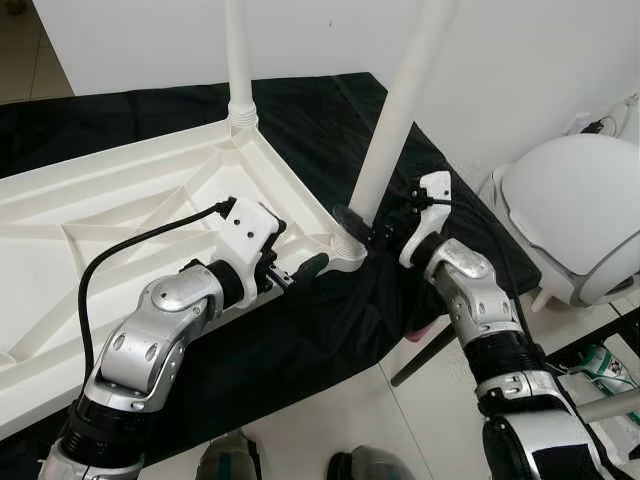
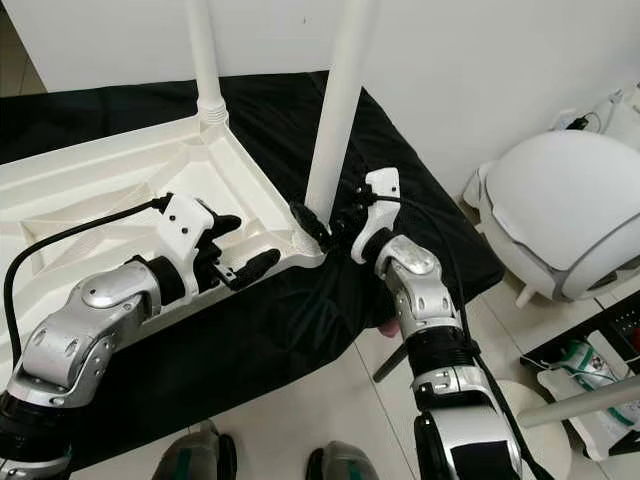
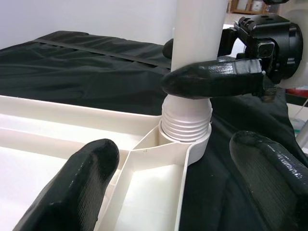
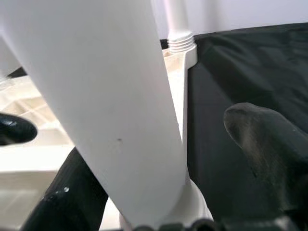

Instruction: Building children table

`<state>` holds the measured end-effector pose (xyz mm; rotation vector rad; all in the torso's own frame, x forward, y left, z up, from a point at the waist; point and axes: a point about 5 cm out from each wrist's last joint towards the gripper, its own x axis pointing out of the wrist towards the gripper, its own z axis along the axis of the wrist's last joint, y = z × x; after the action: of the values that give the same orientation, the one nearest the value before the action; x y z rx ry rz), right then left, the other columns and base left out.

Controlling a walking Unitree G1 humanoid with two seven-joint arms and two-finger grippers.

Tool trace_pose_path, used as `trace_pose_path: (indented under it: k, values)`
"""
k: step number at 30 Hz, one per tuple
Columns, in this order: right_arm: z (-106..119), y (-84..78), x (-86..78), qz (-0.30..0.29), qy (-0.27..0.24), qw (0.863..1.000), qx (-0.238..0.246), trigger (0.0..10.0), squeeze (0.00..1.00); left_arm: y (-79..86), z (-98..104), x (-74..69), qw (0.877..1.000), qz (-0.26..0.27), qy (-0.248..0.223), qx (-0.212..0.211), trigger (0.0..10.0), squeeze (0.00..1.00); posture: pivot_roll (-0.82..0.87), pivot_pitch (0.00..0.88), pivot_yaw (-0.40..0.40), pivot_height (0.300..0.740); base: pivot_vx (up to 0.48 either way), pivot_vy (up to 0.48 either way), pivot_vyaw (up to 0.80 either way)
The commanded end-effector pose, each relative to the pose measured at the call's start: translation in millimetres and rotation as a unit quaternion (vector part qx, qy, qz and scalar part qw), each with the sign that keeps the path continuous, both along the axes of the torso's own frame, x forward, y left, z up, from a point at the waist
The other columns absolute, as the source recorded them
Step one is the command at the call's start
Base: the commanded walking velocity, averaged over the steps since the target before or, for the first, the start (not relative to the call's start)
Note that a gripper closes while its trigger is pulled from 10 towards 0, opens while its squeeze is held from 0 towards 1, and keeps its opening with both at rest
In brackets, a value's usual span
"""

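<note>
Our right hand (image 2: 322,224) is open around the white table leg (image 2: 335,110) just above its corner socket (image 3: 185,139). Our left hand (image 2: 240,250) hovers open beside that socket, holding nothing.

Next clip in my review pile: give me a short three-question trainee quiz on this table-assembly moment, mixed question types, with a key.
1. True or false: the white tabletop lies underside up on the black cloth.
2. Multiple choice: what is the right end effector open around?
A. the far leg
B. the near leg, low by its corner socket
C. the cloth edge
3. Short answer: what is the state of the left end effector, and where is it?

Key
1. True; the ribbing faces up and both legs stand up from it.
2. B; its fingers stand open around the base of that leg.
3. Open, at the tabletop's near edge beside the same corner, holding nothing.
</note>
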<state>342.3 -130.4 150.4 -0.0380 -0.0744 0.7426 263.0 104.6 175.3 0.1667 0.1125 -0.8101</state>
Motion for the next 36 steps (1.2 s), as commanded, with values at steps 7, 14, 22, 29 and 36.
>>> trace_pose_path:
  k: [7, 14, 22, 29, 36]
  values:
    - [-4, -0.8, 9.7, 0.032, 0.014, 0.999, -0.018, 10.0, 0.00, -0.7, 2, 0.1, 1.000, -0.008, 0.002, -0.001, 10.0, 0.00, 0.01, 0.000, -0.039, 0.740, 0.000, 0.000, 0.00]
    - [-10, 6.5, 13.3, 0.060, 0.030, 0.998, -0.008, 0.0, 0.00, -0.6, 4, 0.9, 1.000, -0.007, 0.002, -0.001, 10.0, 0.00, 0.01, 0.004, -0.038, 0.740, 0.000, 0.000, 0.00]
    - [-14, 4.0, 13.7, 0.060, 0.033, 0.998, -0.004, 0.0, 0.00, -0.4, 6, 2.4, 1.000, -0.003, 0.001, -0.004, 10.0, 0.00, 0.01, 0.013, -0.040, 0.740, 0.000, 0.000, 0.00]
    - [-14, 3.9, 11.0, 0.050, 0.029, 0.998, 0.013, 10.0, 0.00, -1.8, 6, 2.5, 1.000, -0.005, 0.001, -0.007, 10.0, 0.00, 0.00, 0.021, -0.047, 0.740, 0.000, 0.000, 0.00]
    - [-10, 9.7, 8.3, -0.028, 0.007, 0.999, 0.022, 10.0, 0.00, -3.3, 5, 0.8, 1.000, -0.006, 0.003, -0.011, 10.0, 0.00, 0.00, 0.026, -0.052, 0.740, 0.000, 0.000, 0.00]
